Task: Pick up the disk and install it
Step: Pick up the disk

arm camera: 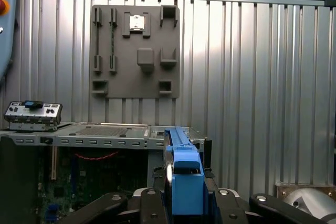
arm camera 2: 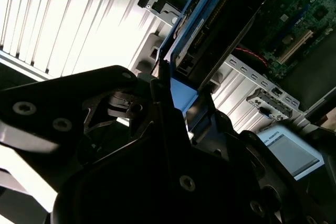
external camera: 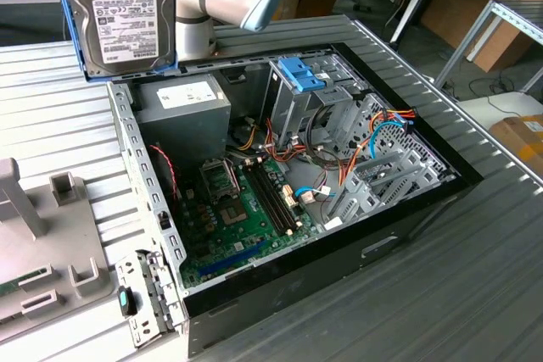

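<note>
Claw: the black linked-arm gripper [arm camera: 185,179], closest to the lens in both wrist views, is clenched on the flat grey metal disk [external camera: 119,10], which has a white printed label and a blue plastic carrier. The jaws stand one on each side of the carrier's edge.
Disk position: held upright in the air at the exterior view's left, label facing that camera. It hangs over the far corner of the case and looks clear of everything beneath it.
Case: an open black desktop computer case [external camera: 288,281] lies on the ribbed silver metal table [external camera: 51,116], its green motherboard [external camera: 246,226] exposed.
Likely seat: the grey metal drive cage [external camera: 297,116], topped by a small bare blue plastic bracket [external camera: 299,74]. It stands to the exterior view's right of the grey metal power-supply box [external camera: 182,108] with a white sticker.
Step in hand: judged, carrying the gripped disk across to the cage.
Doing it well: stay high enough to clear the case rim and the power-supply box. Hold the disk square to the bay so both carrier rails enter together, and do not ease the grip in the air.
Risk: the orange and blue cables [external camera: 382,129] lie just beside the cage and could snag a tilted carrier.
Bystander: the grey plastic fixture plate [arm camera: 135,51] sits well apart from this work.
</note>
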Tool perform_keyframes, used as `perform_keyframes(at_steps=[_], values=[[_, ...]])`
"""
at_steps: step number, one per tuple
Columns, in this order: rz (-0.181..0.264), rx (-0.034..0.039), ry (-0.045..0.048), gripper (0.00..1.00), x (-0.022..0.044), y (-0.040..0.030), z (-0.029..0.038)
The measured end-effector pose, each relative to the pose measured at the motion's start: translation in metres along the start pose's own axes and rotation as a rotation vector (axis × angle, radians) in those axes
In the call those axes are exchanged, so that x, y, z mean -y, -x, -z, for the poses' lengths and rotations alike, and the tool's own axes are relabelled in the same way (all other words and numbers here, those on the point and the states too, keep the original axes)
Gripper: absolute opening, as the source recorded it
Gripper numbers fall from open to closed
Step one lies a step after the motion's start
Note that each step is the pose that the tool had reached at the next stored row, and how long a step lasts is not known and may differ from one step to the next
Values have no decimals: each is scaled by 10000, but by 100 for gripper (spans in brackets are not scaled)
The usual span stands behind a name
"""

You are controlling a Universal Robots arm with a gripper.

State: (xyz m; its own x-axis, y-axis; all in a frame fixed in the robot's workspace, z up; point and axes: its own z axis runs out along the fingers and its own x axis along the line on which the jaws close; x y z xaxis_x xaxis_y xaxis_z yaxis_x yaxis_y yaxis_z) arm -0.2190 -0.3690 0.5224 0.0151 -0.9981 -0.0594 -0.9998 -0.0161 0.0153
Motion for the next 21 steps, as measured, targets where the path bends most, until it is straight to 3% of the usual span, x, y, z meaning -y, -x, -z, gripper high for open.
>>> perform_keyframes(at_steps=[2, 13, 21], values=[[1, 0, -1, 36, 46, -1, 0], [1, 0, 0, 36, 64, -1, 1], [0, 0, 0, 36, 220, -3, 3]])
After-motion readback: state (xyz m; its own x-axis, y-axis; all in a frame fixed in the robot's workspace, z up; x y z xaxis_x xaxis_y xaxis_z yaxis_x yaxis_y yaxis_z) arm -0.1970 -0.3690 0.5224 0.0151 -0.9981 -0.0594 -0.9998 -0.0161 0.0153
